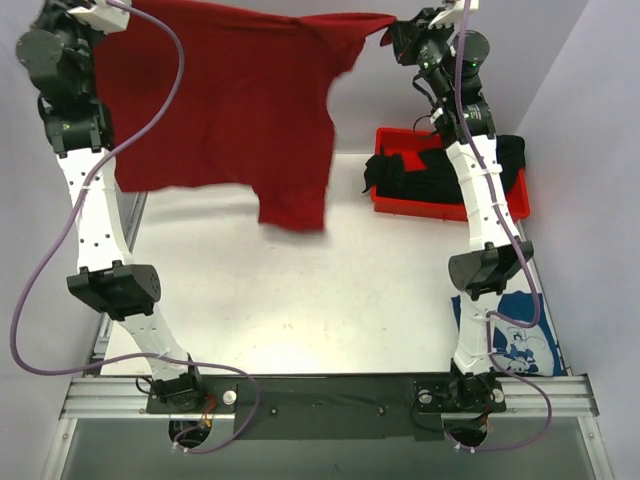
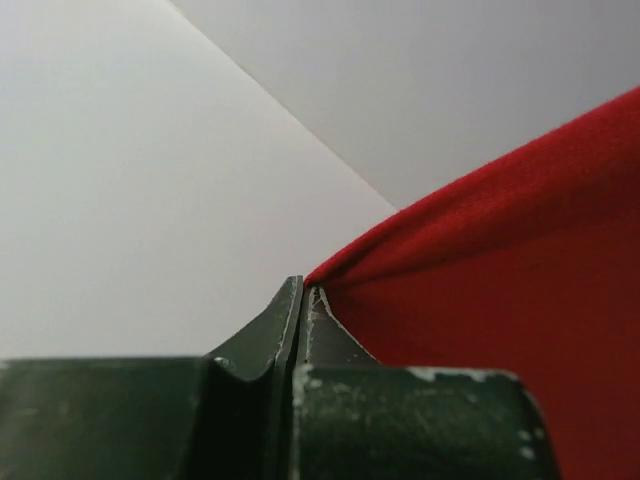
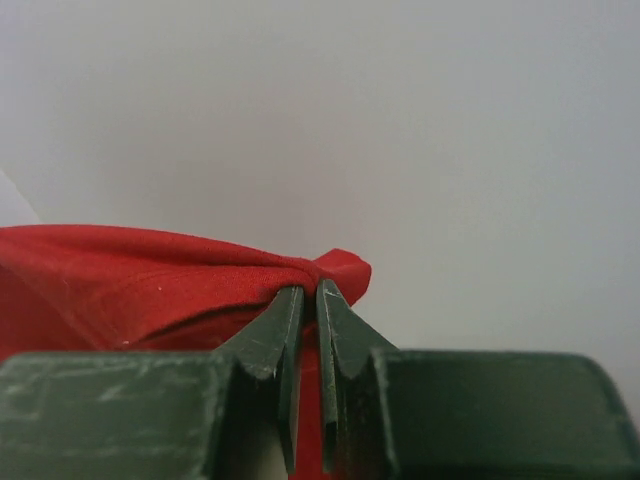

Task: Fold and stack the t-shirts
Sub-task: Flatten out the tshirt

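Three t-shirts are in view. The plain dark red cloth t-shirt (image 1: 230, 110) hangs in the air above the far half of the white desk (image 1: 300, 290), stretched by its top edge between the two arms. One sleeve hangs lowest; I cannot tell whether it touches the desk.

The left arm (image 1: 95, 200) has its jaws clenched on the shirt's left edge, as its wrist view shows (image 2: 500, 280). The right arm (image 1: 485, 200) has its jaws pinched on a bunched corner of the same shirt (image 3: 150, 270).

The crumpled black t-shirt (image 1: 420, 175) lies in the one rigid bright red plastic tray (image 1: 400, 207) at the far right. The blue t-shirt with a white print (image 1: 520, 345) lies at the near right edge, just beside the right arm's base.
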Robot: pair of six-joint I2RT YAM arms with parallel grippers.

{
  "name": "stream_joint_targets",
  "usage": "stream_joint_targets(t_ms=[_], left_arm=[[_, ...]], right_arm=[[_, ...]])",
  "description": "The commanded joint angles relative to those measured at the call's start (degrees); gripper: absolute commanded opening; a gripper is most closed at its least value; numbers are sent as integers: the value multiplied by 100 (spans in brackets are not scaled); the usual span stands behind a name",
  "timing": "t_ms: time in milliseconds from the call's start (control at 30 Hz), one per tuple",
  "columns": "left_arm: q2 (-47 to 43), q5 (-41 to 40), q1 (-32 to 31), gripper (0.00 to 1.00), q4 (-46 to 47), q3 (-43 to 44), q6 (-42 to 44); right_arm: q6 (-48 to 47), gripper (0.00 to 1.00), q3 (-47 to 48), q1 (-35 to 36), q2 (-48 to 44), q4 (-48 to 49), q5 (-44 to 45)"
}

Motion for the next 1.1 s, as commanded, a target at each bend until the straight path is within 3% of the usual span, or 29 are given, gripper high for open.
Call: stream_joint_targets(t_ms=[0,133,300,433,500,667,700,833,967,1067], left_arm=[[165,348,146,0,428,1249,96],[43,436,154,0,226,978,254],[-966,1129,146,0,-229,-759,386],[-1854,1596,146,0,-1143,-2036,807],[-2329,1789,154,0,-1731,-2756,1036],[-3339,2001,146,0,-4551,-3819,1746],[-3437,1914,145,0,-5460,-3935,1923],[-3657,1598,154,0,-7783,-4594,2539],[-4000,1177,154,0,-8815,-5973,2864],[-4202,596,154,0,-8818,-7043,2663]], right_arm=[[-107,0,320,-215,-756,1344,56],[-668,0,-4,-321,-1124,835,-331],[-2092,0,-1767,-181,-2117,-596,-1070],[-3980,0,-3602,539,-3365,-2021,-300],[-4168,0,-4491,961,-4024,-2531,-96],[-3669,0,-5926,2085,-5299,-4321,107],[-3328,0,-6042,2409,-5422,-4578,177],[-2273,0,-6842,3227,-5188,-5554,-618],[-1814,0,-7247,3843,-4555,-6363,-1586],[-1830,0,-7449,4003,-4290,-6953,-1773]])
